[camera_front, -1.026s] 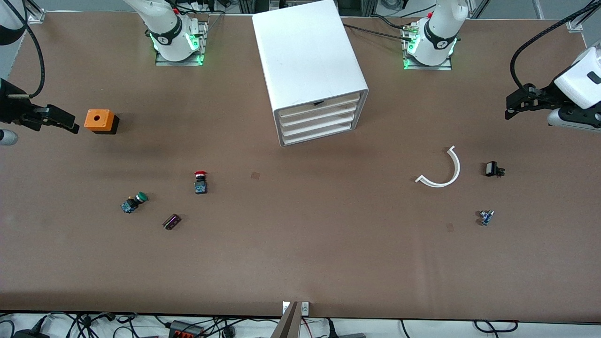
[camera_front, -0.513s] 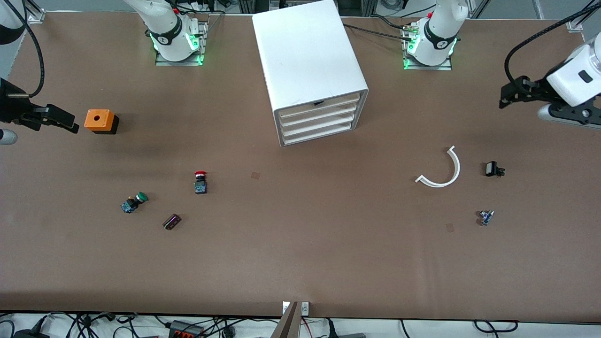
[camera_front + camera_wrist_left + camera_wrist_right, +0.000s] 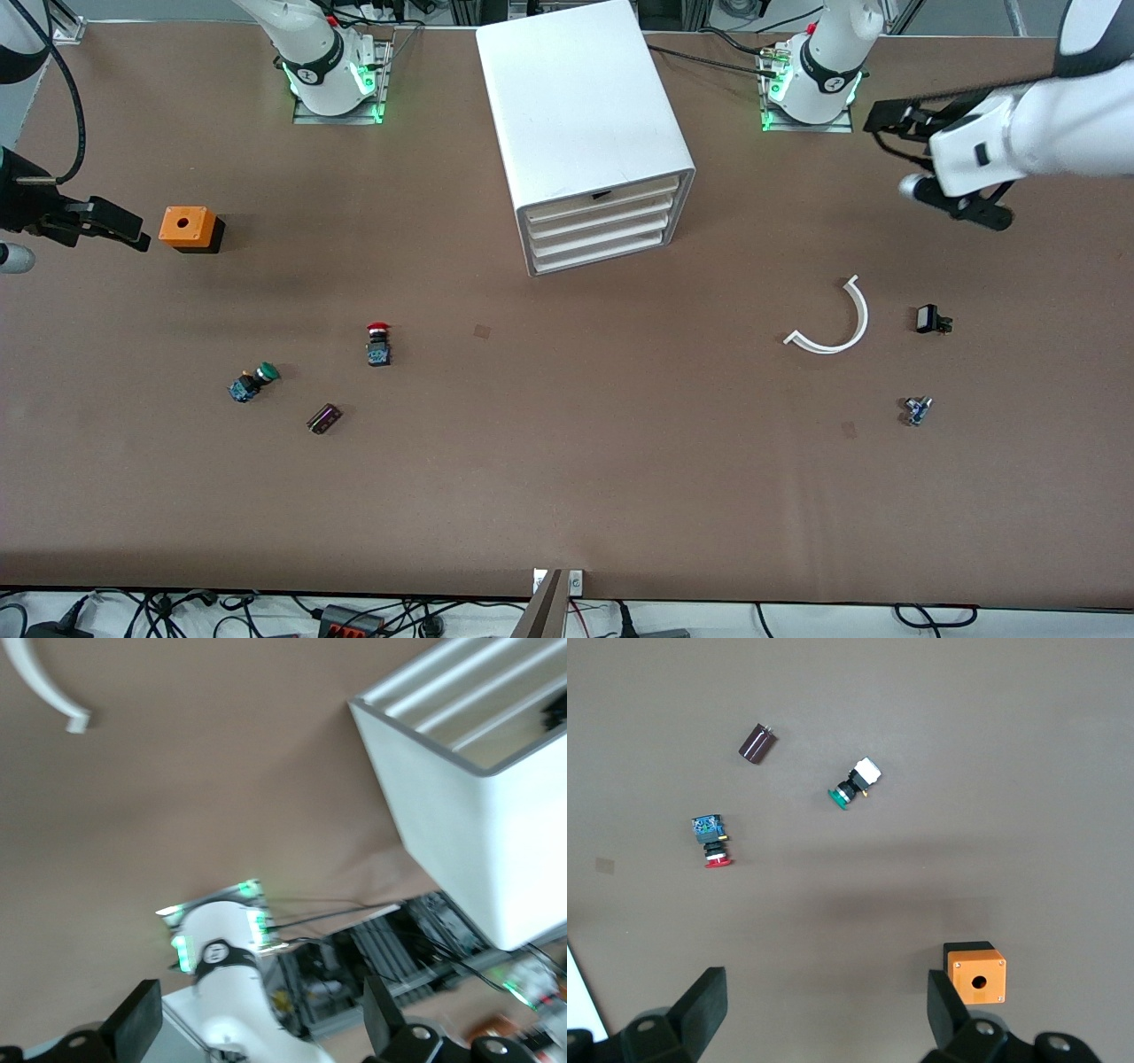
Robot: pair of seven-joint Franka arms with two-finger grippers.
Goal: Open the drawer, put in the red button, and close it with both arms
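Evidently nothing is being accomplished yet: all four plain fronts of the white boxy cabinet (image 3: 589,133) are sitting flush, the drawer (image 3: 602,206) included. The red-capped push-button (image 3: 378,344) (black collar, bluish body) is lying on the brown bench (image 3: 567,461), nearer the camera than the cabinet. The left gripper (image 3: 895,120) and right gripper (image 3: 97,226) are hovering empty, jaws wide.

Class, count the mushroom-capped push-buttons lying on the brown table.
2. The red-capped push-button lies nearer the white drawer cabinet; the green-capped push-button lies nearer the front camera, toward the right arm's end. None appears hidden.
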